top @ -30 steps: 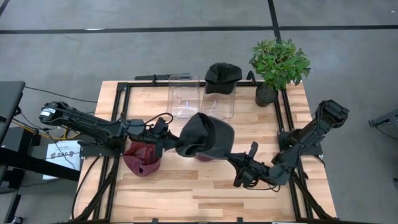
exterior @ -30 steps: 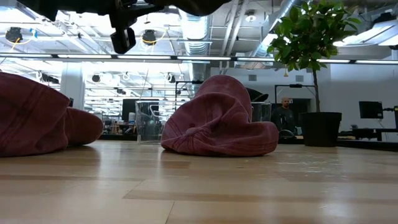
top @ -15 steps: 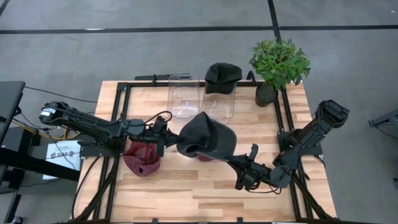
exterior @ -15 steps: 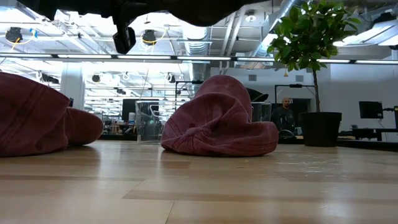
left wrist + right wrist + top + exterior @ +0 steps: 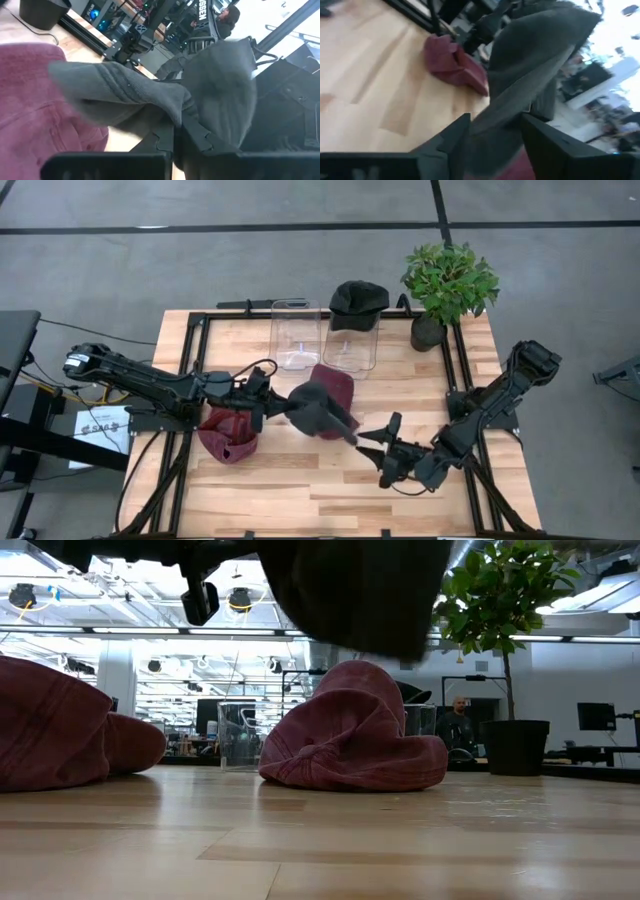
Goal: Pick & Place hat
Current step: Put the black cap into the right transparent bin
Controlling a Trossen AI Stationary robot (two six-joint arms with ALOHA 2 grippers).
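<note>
I am holding the dark grey fabric hat [image 5: 318,408] up above the pale wooden surface [image 5: 300,490], my left gripper [image 5: 277,409] pinching its edge near the middle of the surface — the hat is hanging crumpled, off the wood, in the low view as a dark mass [image 5: 355,590] at the top. My right gripper [image 5: 392,453] is sitting just beside the hat's lower corner, fingers spread, the grey cloth [image 5: 530,70] running between them. A maroon fabric hat [image 5: 335,385] is lying just behind the grey one, and a second maroon crumpled hat [image 5: 228,435] is lying under my left arm. Two clear plastic containers [image 5: 322,335], a black cap [image 5: 357,300] and a potted green plant [image 5: 448,285] are standing along the far edge.
</note>
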